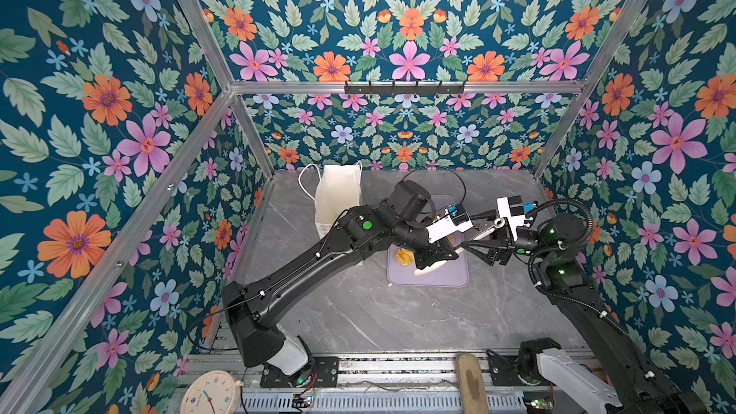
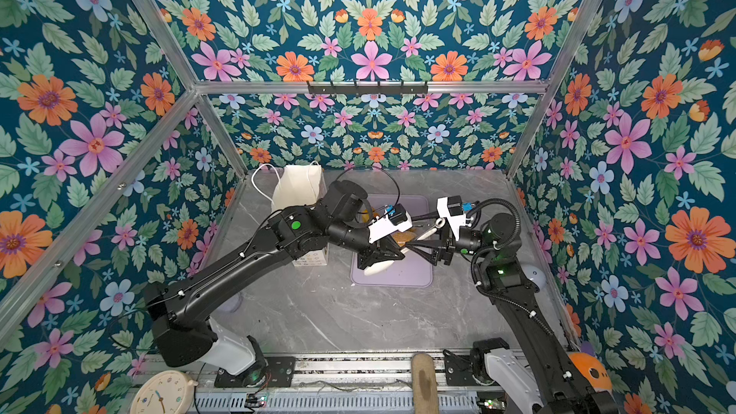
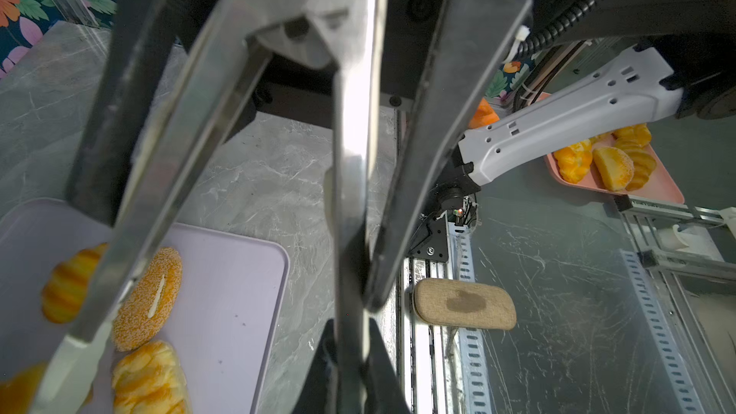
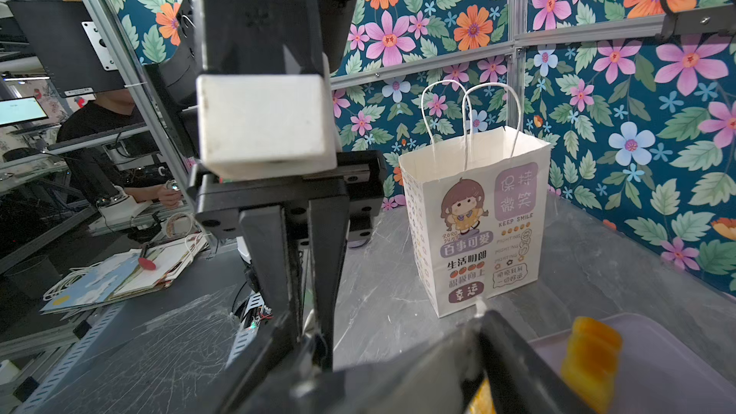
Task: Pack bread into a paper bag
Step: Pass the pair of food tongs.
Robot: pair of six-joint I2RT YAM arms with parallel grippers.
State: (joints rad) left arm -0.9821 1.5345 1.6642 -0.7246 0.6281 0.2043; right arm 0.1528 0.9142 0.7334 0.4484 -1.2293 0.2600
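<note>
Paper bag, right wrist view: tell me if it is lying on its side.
No, the paper bag stands upright on the table, its mouth open and handles raised.

The left arm (image 1: 314,260) is glossy black with a green light (image 1: 367,225), a thin clipped cable and a white base link (image 1: 288,356). Black corrugated hose (image 1: 565,201) loops along the black right arm (image 1: 585,312).

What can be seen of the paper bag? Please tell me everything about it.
The paper bag is tall, of white paper, cream inside. It stands upright and open on the grey table, near the back wall. Two white cord handles rise above its mouth. Its front shows a cartoon girl, purple panels and KEEP SMILE; its side has rows of small rings. Its contents are hidden.
</note>
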